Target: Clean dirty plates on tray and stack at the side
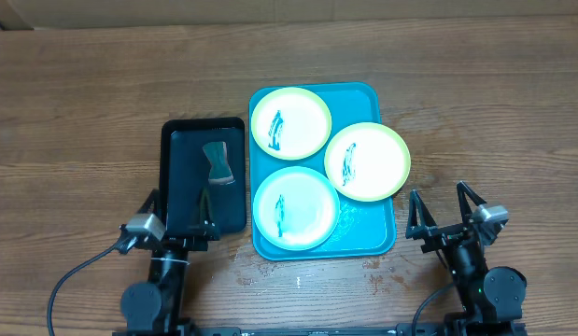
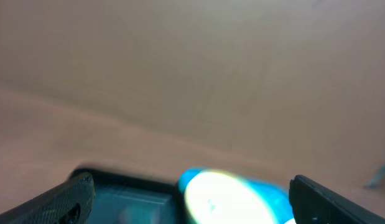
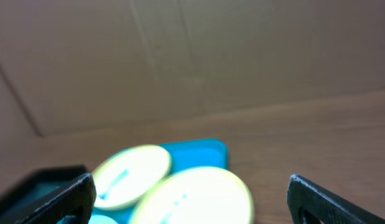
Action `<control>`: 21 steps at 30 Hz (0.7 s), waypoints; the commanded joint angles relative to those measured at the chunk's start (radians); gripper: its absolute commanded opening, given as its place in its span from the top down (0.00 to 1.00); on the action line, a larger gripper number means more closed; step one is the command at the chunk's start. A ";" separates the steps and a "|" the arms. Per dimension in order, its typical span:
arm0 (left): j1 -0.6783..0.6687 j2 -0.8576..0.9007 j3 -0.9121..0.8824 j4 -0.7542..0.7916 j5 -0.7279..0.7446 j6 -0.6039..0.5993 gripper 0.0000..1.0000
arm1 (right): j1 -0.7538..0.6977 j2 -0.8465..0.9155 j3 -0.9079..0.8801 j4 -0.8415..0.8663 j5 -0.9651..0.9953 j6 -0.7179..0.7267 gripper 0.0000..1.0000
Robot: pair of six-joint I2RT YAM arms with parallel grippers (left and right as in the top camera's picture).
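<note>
On the wooden table point(image 1: 83, 93), the turquoise tray point(image 1: 382, 238) sits mid-table carrying three smeared plates: the far plate point(image 1: 290, 122), the near plate point(image 1: 296, 207) and the right plate point(image 1: 367, 161), which overhangs the tray's right rim. Just left of it lies a black tray point(image 1: 190, 149) with a grey tool point(image 1: 217, 163) on it. Nearer me, the left gripper point(image 1: 181, 213) hovers over the black tray's near end and the right gripper point(image 1: 439, 196) stands just right of the turquoise tray, both with fingers spread wide, holding nothing.

We keep well above the table, both arms folded back, side by side: left gripper point(image 1: 180, 195) and right gripper point(image 1: 437, 190) point forward, jaws spread wide, both empty.
</note>
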 commanded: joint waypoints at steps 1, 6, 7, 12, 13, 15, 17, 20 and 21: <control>0.010 0.001 0.069 0.008 0.091 -0.048 0.00 | 0.004 -0.010 0.031 0.015 -0.078 0.161 0.00; 0.010 0.173 0.367 -0.306 0.092 -0.016 0.00 | 0.004 0.021 0.194 -0.044 -0.113 0.179 0.00; 0.010 0.243 0.453 -0.396 0.092 0.000 0.00 | 0.004 0.048 0.250 -0.098 -0.113 0.177 0.00; 0.010 0.617 0.896 -0.785 0.170 0.123 0.00 | 0.004 0.294 0.611 -0.549 -0.116 0.142 0.00; 0.010 0.688 0.982 -0.865 0.177 0.140 0.00 | 0.004 0.360 0.690 -0.642 -0.118 0.112 0.00; 0.010 0.809 1.127 -1.004 0.176 0.158 0.00 | 0.004 0.484 0.835 -0.800 -0.129 0.058 0.00; 0.010 0.917 1.252 -1.121 0.176 0.187 0.00 | 0.004 0.595 0.961 -0.926 -0.141 0.024 0.00; 0.010 1.032 1.376 -1.238 0.177 0.199 0.00 | 0.004 0.729 1.100 -1.035 -0.144 0.021 0.00; 0.010 1.056 1.395 -1.262 0.190 0.196 0.00 | 0.004 0.760 1.124 -1.056 -0.162 0.022 0.00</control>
